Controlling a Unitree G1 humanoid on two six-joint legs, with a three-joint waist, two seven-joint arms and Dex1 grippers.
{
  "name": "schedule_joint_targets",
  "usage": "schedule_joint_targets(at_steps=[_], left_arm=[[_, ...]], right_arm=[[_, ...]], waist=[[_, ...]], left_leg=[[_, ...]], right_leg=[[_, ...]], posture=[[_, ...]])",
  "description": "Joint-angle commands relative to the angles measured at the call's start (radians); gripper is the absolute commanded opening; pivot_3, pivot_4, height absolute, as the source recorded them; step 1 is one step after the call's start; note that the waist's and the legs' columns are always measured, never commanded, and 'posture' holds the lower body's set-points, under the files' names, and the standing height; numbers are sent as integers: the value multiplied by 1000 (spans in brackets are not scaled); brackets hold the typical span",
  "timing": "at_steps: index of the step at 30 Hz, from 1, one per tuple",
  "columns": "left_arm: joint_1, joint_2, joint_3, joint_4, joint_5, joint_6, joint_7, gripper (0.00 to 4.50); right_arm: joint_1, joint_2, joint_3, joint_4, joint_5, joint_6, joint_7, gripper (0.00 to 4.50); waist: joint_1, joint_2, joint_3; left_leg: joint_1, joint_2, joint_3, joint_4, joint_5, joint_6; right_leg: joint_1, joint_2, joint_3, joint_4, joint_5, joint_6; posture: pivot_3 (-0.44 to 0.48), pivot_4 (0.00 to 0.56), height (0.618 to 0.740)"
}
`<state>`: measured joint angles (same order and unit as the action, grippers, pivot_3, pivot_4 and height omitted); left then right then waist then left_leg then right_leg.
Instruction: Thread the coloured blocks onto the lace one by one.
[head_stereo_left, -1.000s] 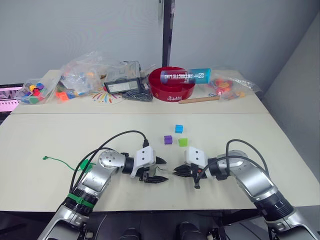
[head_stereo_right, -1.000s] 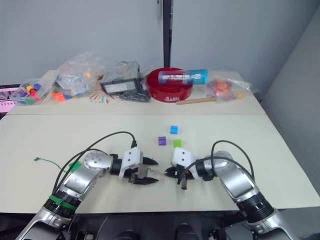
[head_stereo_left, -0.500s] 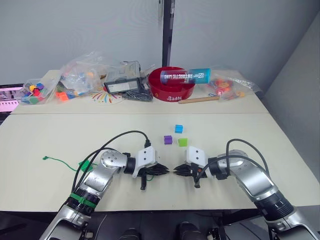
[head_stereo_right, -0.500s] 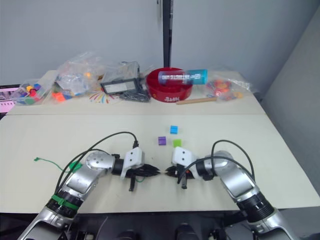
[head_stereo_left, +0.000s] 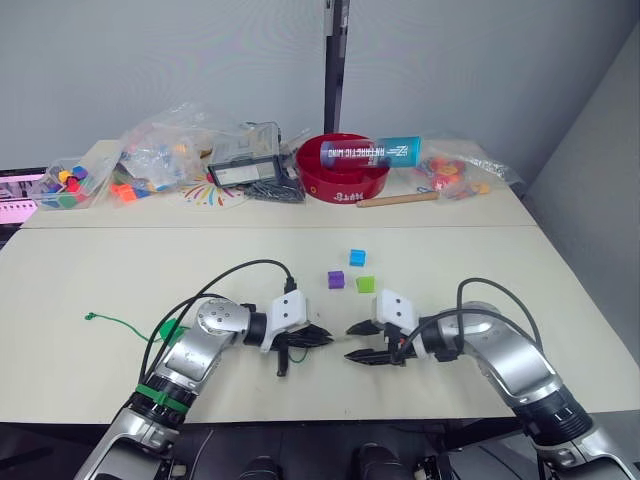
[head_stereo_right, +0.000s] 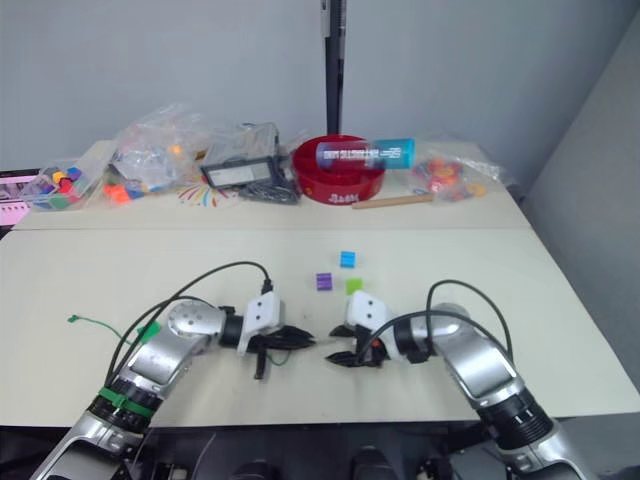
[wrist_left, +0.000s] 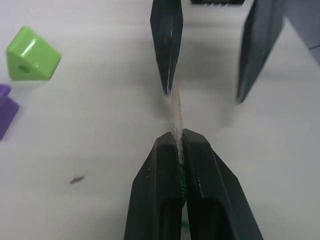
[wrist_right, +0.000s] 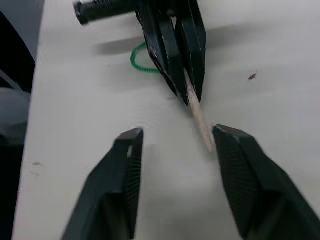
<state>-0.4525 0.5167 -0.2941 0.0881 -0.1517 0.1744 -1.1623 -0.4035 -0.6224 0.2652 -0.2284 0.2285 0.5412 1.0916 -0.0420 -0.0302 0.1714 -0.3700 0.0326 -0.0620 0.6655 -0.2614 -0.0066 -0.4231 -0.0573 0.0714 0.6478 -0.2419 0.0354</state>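
My left gripper (head_stereo_left: 325, 338) is shut on the lace, whose pale tan tip (wrist_left: 175, 107) sticks out past its fingertips. My right gripper (head_stereo_left: 352, 342) stands open facing it, one finger (wrist_right: 227, 150) touching the tip's end (wrist_right: 201, 125). The thin green lace (head_stereo_left: 120, 322) trails left across the table to a knotted tail (head_stereo_left: 90, 317), and a darker green block (head_stereo_left: 170, 329) sits on it beside my left arm. Three loose blocks lie just beyond the grippers: cyan-blue (head_stereo_left: 358, 257), purple (head_stereo_left: 336, 279) and lime green (head_stereo_left: 366, 284).
At the back of the table stand a red bowl (head_stereo_left: 330, 182) with a tube across it, clear bags of toys (head_stereo_left: 165, 150), a black device (head_stereo_left: 243, 172) and a wooden stick (head_stereo_left: 398, 200). The table's front edge (head_stereo_left: 330, 418) runs close below the grippers.
The left gripper has shut on the lace tip. The right gripper, shut at that tip before, has opened and drawn back slightly.
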Motion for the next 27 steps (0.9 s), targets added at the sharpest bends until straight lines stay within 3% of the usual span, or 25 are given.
schedule_joint_targets(at_steps=[1,3,4,8,12,20,27], left_arm=[[18,33,41,-37,-24,2,-6,0],[31,49,52,-50,-31,9,-6,0],[37,56,57,-56,-34,15,-7,0],[56,77,79,-81,-43,32,-4,0],[76,92,95,-109,-48,56,6,0],[76,94,97,-115,-51,63,11,0],[70,93,95,-111,-52,63,14,0]], right_arm=[[21,8,-118,-15,56,18,-68,3739],[31,34,-166,-5,74,25,-120,4378],[34,51,-187,5,76,29,-153,4470],[59,112,-219,21,44,20,-284,4470],[124,278,-231,0,-36,-17,-553,4470],[167,492,-201,-15,-160,-45,-867,4470],[153,600,-182,67,-221,-76,-1006,4470]], waist=[[1,0,0],[0,0,0],[0,0,0],[0,0,0],[-2,0,0],[-3,1,0],[-2,1,0]], left_leg=[[0,0,0,0,0,0],[0,0,0,0,0,0],[0,0,0,0,0,0],[0,0,0,0,0,0],[0,0,0,-1,0,0],[0,0,0,-1,0,0],[0,0,0,-1,0,0]], right_leg=[[0,0,0,0,0,0],[0,0,0,0,0,0],[0,0,0,0,0,0],[0,0,0,0,0,0],[0,0,0,0,0,0],[-1,0,0,1,0,0],[-1,0,0,0,0,0]], posture=[[0,150,731],[0,150,731],[0,150,731],[0,150,731],[0,150,731],[0,150,731],[0,150,731]])
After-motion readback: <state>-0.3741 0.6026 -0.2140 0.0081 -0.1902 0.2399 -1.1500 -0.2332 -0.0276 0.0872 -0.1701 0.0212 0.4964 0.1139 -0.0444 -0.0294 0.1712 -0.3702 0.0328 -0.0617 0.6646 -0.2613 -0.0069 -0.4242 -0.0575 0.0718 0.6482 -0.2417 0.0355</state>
